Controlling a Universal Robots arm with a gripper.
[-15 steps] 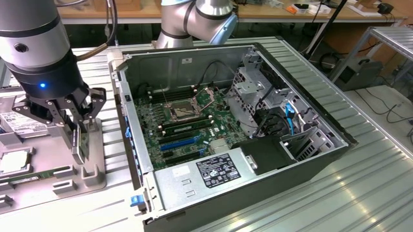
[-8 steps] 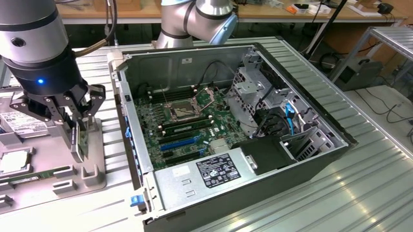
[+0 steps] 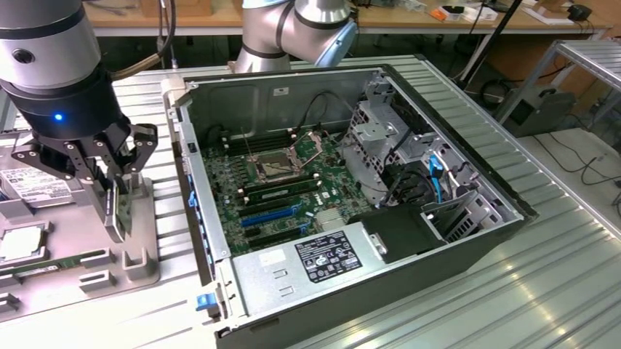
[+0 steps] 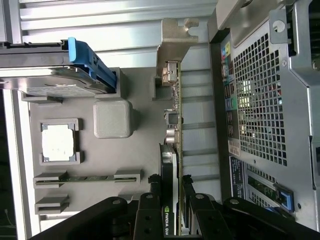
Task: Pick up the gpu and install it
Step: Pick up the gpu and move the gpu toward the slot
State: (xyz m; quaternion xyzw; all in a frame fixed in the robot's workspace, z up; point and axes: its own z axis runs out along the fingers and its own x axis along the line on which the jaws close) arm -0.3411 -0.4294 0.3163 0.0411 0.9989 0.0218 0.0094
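Clamped on the gpu, which is on edge beside the case.
My gripper has its fingers pressed against both flat faces of the gpu, grasping it near one end. From my fingers the card's long axis runs straight away toward its silvery bracket, parallel to the near wall of the case. It sits at the grey holder, just outside the case on the exterior view's left — whether it is seated there or lifted clear, I cannot tell.
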